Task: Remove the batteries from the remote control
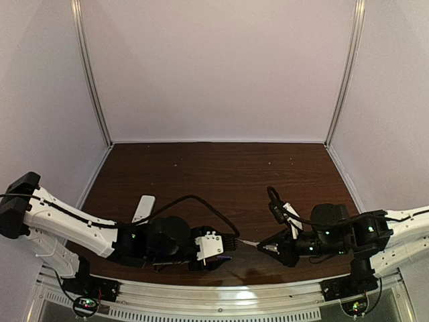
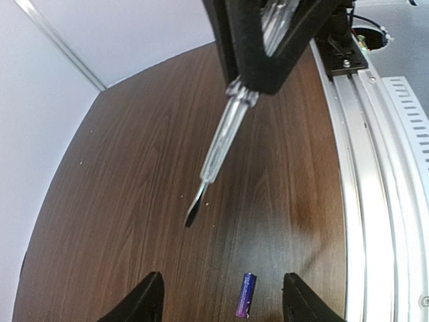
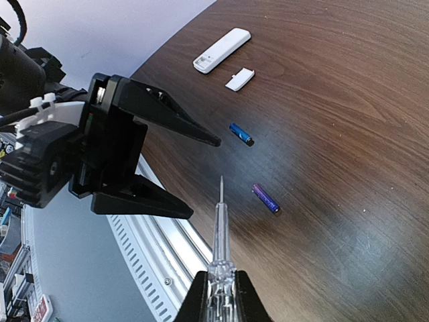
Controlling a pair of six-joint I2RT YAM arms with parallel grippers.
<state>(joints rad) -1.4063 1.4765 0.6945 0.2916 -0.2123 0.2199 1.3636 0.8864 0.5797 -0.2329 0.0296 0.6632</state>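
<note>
The white remote control lies flat far out on the table, also seen in the top view as the remote control. On the wood nearer me lie two batteries, a blue one and a purple one. My left gripper is open, low over the table, and the purple battery lies untouched beyond its fingertips. My right gripper is shut on a clear-handled screwdriver. The screwdriver tip hovers just beyond the left gripper.
A small white cover piece lies beside the remote. The metal rail runs along the table's near edge, close to both grippers. White walls enclose the far and side edges.
</note>
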